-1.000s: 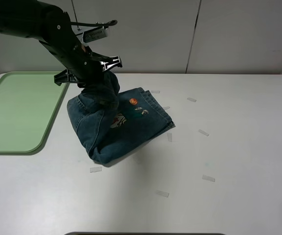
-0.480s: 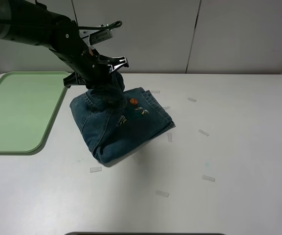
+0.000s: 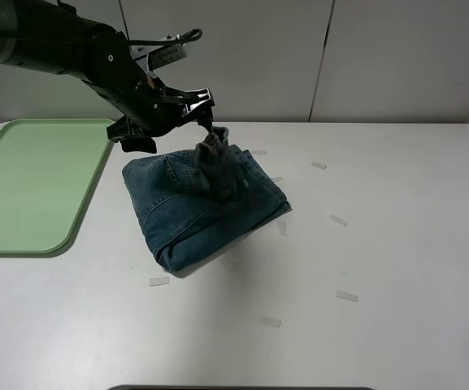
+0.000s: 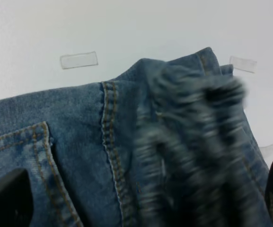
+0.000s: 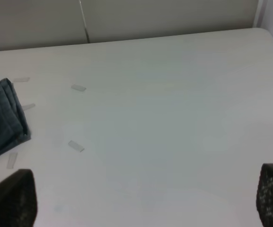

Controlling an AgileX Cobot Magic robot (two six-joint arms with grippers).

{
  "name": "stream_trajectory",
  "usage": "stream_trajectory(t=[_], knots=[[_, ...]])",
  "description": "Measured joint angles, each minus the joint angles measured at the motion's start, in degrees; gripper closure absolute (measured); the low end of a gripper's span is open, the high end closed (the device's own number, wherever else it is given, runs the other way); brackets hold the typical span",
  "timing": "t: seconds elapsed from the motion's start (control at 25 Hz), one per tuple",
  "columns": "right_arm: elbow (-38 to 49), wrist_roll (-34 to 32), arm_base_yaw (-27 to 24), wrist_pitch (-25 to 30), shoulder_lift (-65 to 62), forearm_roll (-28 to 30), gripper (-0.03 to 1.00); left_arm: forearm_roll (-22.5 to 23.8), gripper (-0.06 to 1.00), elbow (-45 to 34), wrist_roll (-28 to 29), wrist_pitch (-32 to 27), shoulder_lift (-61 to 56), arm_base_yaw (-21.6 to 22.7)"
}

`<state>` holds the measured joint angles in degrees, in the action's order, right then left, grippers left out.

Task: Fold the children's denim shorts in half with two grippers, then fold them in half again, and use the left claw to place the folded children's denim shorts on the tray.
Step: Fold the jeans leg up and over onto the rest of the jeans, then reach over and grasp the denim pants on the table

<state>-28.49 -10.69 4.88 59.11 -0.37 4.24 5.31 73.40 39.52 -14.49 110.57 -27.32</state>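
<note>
Shorts have dropped free as left pincer sprang open.

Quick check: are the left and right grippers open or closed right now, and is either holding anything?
Left gripper: open, fingers wide apart over the shorts, gripping nothing.
Right gripper: open, holding nothing, over the table.

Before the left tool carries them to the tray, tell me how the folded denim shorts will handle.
Probably floppy: the denim shorts lie in soft, rounded folds, and one flap stands loose and blurred above them. Likely to unfold if pinched by a single layer, since the stacked edges are unsecured. Unlikely to roll.
</note>
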Motion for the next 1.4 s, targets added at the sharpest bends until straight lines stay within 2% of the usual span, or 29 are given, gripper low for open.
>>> stream_trajectory(t=[0.2,0.56,0.68,0.92,0.96,1.04,1.2,1.4], knots=[[0.0,0.0,0.0,0.0,0.0,0.0,0.27,-0.04,-0.05,0.12,-0.05,-3.15,-1.69,0.06],[0.0,0.0,0.0,0.0,0.0,0.0,0.27,-0.59,-0.05,0.29,0.12,-19.24,-4.41,0.06],[0.0,0.0,0.0,0.0,0.0,0.0,0.27,-0.32,-0.05,-0.42,1.91,-21.42,-4.81,0.06],[0.0,0.0,0.0,0.0,0.0,0.0,0.27,2.19,-0.05,-5.98,8.57,-18.17,-4.93,0.06],[0.0,0.0,0.0,0.0,0.0,0.0,0.27,3.91,-0.05,-8.23,12.14,-15.12,-4.95,0.06],[0.0,0.0,0.0,0.0,0.0,0.0,0.27,5.79,-0.05,-9.78,14.48,-11.6,-4.2,0.06],[0.0,0.0,0.0,0.0,0.0,0.0,0.27,7.04,-0.05,-10.34,17.07,-4.74,-0.44,0.06],[0.0,0.0,0.0,0.0,0.0,0.0,0.27,6.78,-0.05,-10.34,18.67,-2.25,3.13,0.06]])
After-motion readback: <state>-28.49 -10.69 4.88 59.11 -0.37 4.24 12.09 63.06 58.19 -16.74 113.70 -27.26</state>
